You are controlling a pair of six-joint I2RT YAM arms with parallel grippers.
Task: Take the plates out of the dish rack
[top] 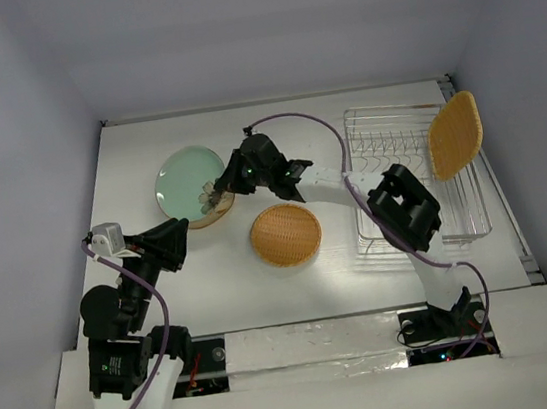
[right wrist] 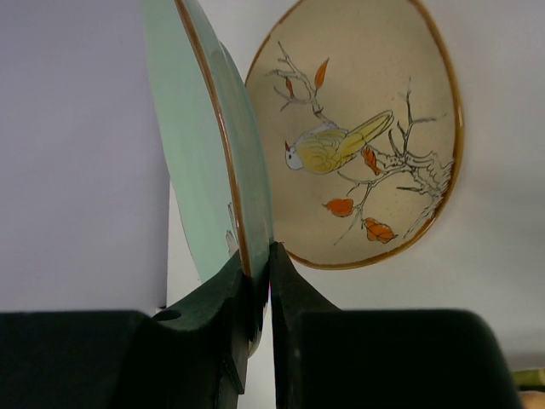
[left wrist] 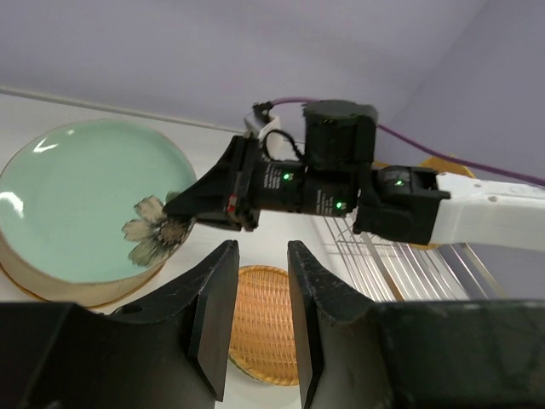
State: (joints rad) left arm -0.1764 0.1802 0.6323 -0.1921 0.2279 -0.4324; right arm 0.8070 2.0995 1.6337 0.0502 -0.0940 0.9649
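- The mint-green plate [right wrist: 213, 153], printed with a flower, is gripped at its rim by the right gripper [right wrist: 261, 266], its jaws shut tight on it.
- It is laid over the cream plate [right wrist: 358, 128], on which a bird on a branch is painted, at the left of the table [top: 215, 298].
- The left gripper [left wrist: 261, 260] is seen slightly parted and empty, just beside them.
- The woven orange plate [top: 285, 234] is laid mid-table.
- The orange-tan plate [top: 455, 133] is stood at the right edge of the dish rack [top: 395, 128].
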